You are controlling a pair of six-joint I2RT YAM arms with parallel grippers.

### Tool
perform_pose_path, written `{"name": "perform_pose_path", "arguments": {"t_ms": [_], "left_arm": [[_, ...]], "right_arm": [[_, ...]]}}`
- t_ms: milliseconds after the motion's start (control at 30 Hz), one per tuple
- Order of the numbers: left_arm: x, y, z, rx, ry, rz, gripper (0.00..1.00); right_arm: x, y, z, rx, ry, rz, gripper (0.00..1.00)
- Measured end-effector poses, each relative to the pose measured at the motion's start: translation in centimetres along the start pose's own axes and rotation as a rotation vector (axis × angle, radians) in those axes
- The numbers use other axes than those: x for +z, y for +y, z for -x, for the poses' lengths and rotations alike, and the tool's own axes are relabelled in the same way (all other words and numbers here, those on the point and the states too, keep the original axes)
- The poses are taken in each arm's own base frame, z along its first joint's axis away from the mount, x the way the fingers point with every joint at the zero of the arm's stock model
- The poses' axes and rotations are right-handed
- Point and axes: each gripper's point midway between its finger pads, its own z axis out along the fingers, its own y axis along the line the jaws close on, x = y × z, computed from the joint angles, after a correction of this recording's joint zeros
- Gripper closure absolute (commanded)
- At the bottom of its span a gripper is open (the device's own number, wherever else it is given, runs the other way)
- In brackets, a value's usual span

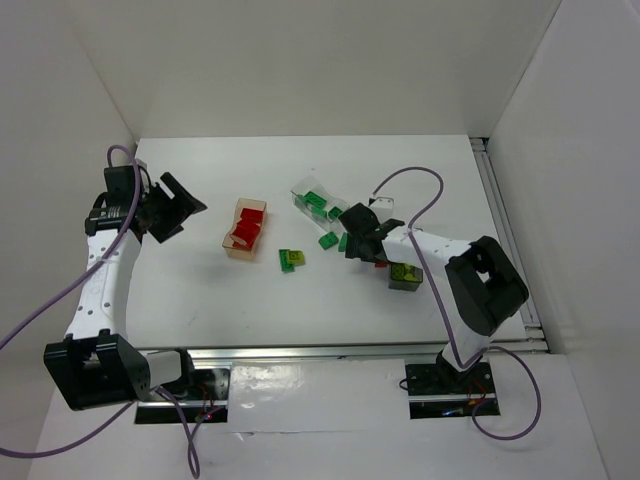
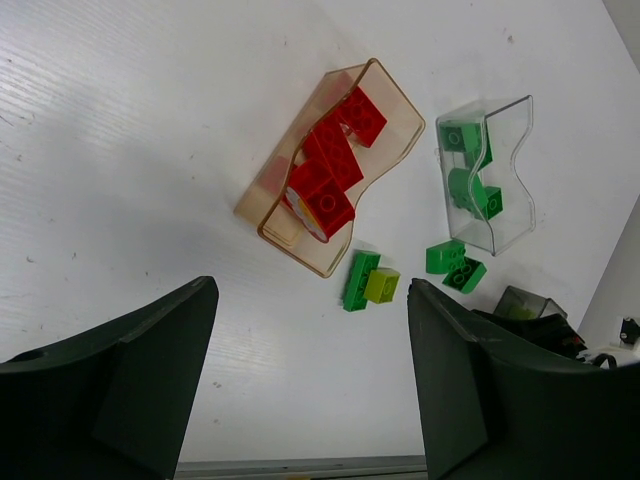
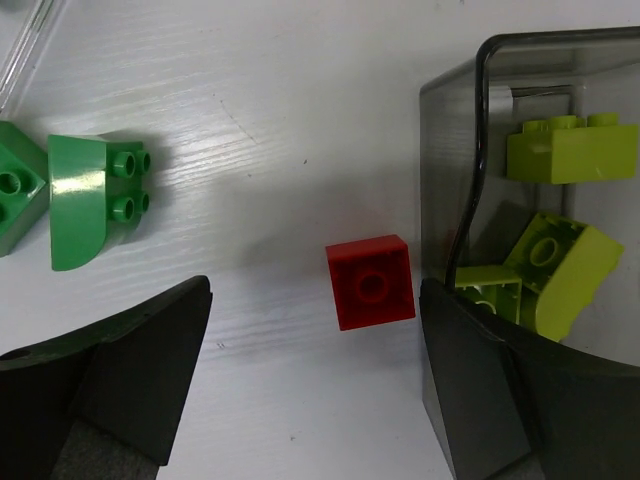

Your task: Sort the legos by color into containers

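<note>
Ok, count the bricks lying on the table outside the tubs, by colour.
Green bricks: 3
Yellow-green brick: 1
Red brick: 1
Total: 5

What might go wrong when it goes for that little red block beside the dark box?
The right tool hangs open over the red brick, one finger right beside the dark grey tub: closing may shove the tub. The brick lies off-centre, so it might twist or slip out.
</note>
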Motion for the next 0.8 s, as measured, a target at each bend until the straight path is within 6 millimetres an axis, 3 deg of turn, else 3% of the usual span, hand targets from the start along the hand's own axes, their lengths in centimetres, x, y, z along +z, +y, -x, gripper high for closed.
{"name": "perform_pose_path", "arguments": {"t_ms": [200,367,667,800], "left_arm": [[0.0,-0.2,0.0,0.001,0.001,-0.009,0.15],[0.0,-0.3,0.0,0.002,0.001,-0.013,0.15],[0.2,-0.2,-0.2,0.0,0.007,-0.019,0.15],[0.3,-0.2,-0.3,0.0,0.01,-0.02,0.15]], "right_arm": [[0.3,-0.4,0.0,0.005,-0.003,-0.021,0.06],[1.1,-0.7,-0.5,0.002,0.015,-0.038,0.11],[1.6,-0.6,-1.2,-0.013,0.034,-0.023,0.41],[1.6,-0.3,-1.2,-0.014,0.036,-0.008,0.48]]}}
